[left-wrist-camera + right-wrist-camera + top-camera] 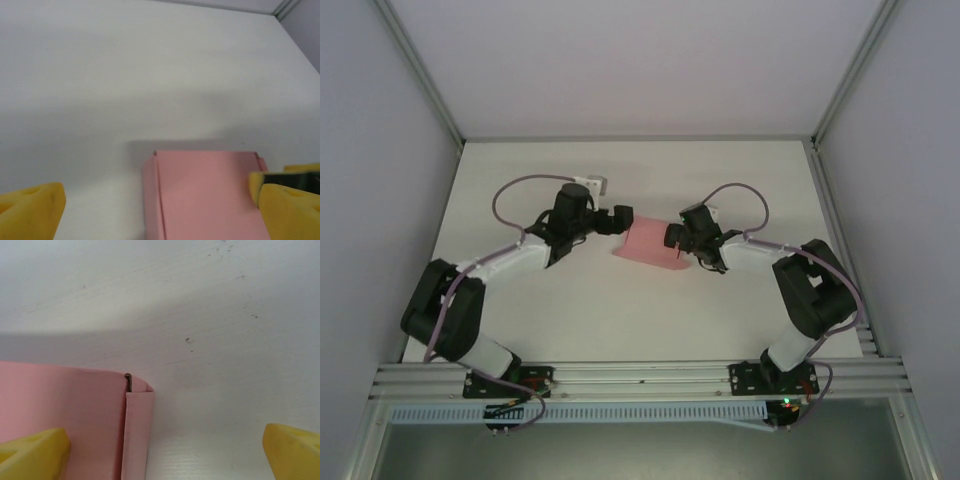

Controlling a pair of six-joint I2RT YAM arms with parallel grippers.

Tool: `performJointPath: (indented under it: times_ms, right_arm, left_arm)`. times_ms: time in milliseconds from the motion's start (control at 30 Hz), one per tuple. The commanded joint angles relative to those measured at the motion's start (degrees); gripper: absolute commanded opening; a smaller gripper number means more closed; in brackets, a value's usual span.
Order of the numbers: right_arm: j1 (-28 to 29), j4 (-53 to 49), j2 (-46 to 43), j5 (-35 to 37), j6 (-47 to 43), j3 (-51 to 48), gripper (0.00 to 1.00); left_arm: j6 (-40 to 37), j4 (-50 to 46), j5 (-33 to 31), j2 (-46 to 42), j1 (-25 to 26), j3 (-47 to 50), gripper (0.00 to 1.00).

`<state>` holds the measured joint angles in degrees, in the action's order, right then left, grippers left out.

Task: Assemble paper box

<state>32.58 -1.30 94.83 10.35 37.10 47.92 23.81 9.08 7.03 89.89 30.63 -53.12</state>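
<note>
The pink paper box (pixel 645 243) lies flat on the white table (pixel 620 320) between my two arms. My left gripper (pixel 621 221) hangs at its left end, open. In the left wrist view the box (pixel 205 195) lies between the yellow fingers (pixel 30 210), nearer the right one, with a narrow folded strip along its left edge. My right gripper (pixel 676 240) hovers at the box's right end, open. The right wrist view has the box (pixel 75 415) by the left finger (pixel 32 455), its folded side flap (pixel 136 435) lying flat.
Grey walls with aluminium posts (pixel 430 90) close in the table on three sides. A rail (pixel 640 378) runs along the near edge by the arm bases. Bare white table lies in front of and behind the box.
</note>
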Motion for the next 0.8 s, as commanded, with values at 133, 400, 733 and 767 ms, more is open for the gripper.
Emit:
performJointPath:
  times_ms: [133, 400, 733, 767]
  right_arm:
    - [0.9, -2.8, 0.0, -3.5, -4.3, -2.4, 1.00]
    - [0.9, -2.3, -0.4, -3.3, -3.2, -1.6, 1.00]
    - [1.7, -3.0, 0.0, -0.7, -1.6, -0.5, 1.00]
    - [1.6, -2.6, -0.8, -0.6, -1.3, -0.8, 1.00]
  left_arm:
    - [0.8, -4.8, 16.5, 13.0, -3.5, -5.5, 0.67]
    - [3.3, 0.5, 20.7, 16.4, -3.4, -3.8, 0.52]
    - [7.4, 6.2, 25.4, 21.0, -3.2, -1.8, 0.23]
    - [7.8, 6.7, 25.3, 20.8, -3.2, -1.2, 0.20]
